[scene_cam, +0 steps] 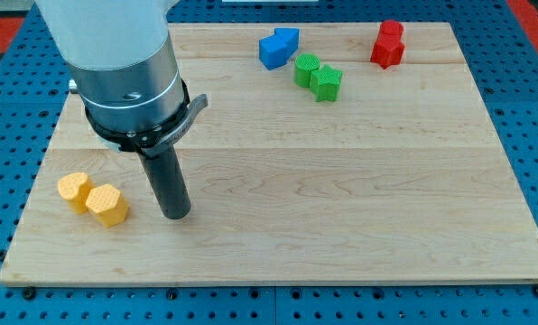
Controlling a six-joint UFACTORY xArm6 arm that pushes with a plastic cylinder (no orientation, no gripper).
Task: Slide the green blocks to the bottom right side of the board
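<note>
Two green blocks sit touching near the view's top centre: a rounded green block (307,69) and a star-like green block (326,82) just to its lower right. My tip (175,215) rests on the board at the lower left, far from the green blocks, just right of the yellow blocks. The arm's grey body (125,63) fills the view's upper left.
Two blue blocks (277,48) lie touching, just upper left of the green ones. Two red blocks (388,43) stand at the upper right. Two yellow blocks, one rounded (74,190) and one hexagonal (107,204), lie at lower left. The wooden board (341,199) ends near every view edge.
</note>
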